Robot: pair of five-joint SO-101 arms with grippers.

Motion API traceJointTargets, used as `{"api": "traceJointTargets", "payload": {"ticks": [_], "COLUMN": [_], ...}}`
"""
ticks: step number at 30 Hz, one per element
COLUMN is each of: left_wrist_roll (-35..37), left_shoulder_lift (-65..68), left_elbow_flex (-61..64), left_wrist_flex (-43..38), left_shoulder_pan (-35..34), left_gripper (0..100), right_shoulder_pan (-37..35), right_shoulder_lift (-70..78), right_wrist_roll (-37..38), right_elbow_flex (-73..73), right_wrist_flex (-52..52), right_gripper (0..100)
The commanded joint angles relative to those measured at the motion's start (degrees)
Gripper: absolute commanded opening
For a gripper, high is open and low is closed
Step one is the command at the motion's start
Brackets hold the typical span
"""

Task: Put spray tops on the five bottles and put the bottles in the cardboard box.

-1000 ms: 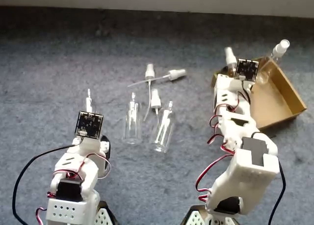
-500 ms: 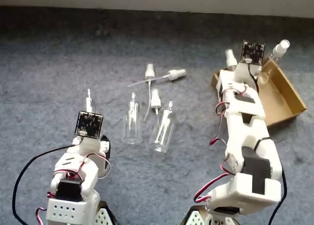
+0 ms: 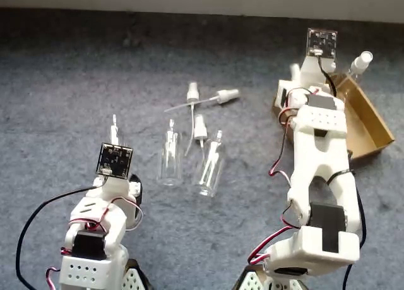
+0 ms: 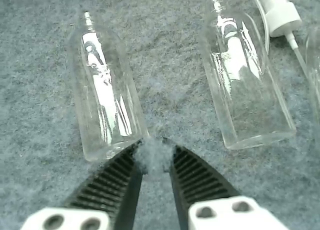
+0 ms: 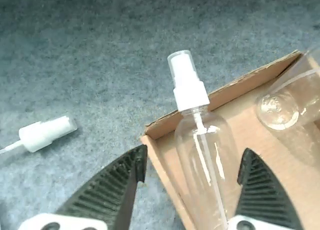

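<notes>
Two capped bottles lie in the cardboard box (image 5: pixel 162 126); my right gripper (image 5: pixel 194 162) has stretched out over it, wide open, empty. Three uncapped bottles (image 3: pixel 170 160) await tops.

In the high view the right arm (image 3: pixel 319 138) lies over the cardboard box (image 3: pixel 369 129), hiding its nearer corner and all but the white top of one capped bottle (image 3: pixel 295 71) inside. In the right wrist view that bottle's base runs off the picture's edge, a second bottle (image 5: pixel 292 92) deeper in the box is cut at the side, and the tube of the spray top (image 5: pixel 46 133) on the surface (image 5: pixel 75 49) beside the box leaves the frame. Well apart from the box, the left arm's camera board (image 3: pixel 114 160) covers the body of a bare bottle (image 3: pixel 114 127).
</notes>
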Motion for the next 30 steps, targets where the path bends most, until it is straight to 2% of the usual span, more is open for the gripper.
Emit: {"api": "traceJointTargets", "payload": {"ticks": [1,6,15,20,30], "left_wrist_roll": [-0.6,-0.6,-0.6,-0.6,-0.6], "left_shoulder_lift": [-0.5,-0.5,-0.5,-0.5,-0.5], "left_elbow_flex": [0.7,0.7,0.8,0.8,1.2], "left_wrist_flex": [-0.9,-0.9,-0.9,-0.9,-1.0], "left_shoulder_pan": [0.9,0.9,0.9,0.9,0.9], "left_gripper": [0,0,0,0,0], "right_shoulder_pan": [-1.9,-1.6,-2.1,-2.6,-2.8], "right_shoulder_lift": [-4.0,-4.0,-3.6,-3.4,0.9], "right_wrist_roll": [0.6,0.6,0.6,9.9,12.4], "right_elbow_flex": [-6.5,-11.6,-19.6,-19.4,-20.1], "right_wrist_flex": [6.8,11.5,27.1,28.4,29.3], "right_gripper": [26.4,26.4,26.5,26.5,26.4]}}
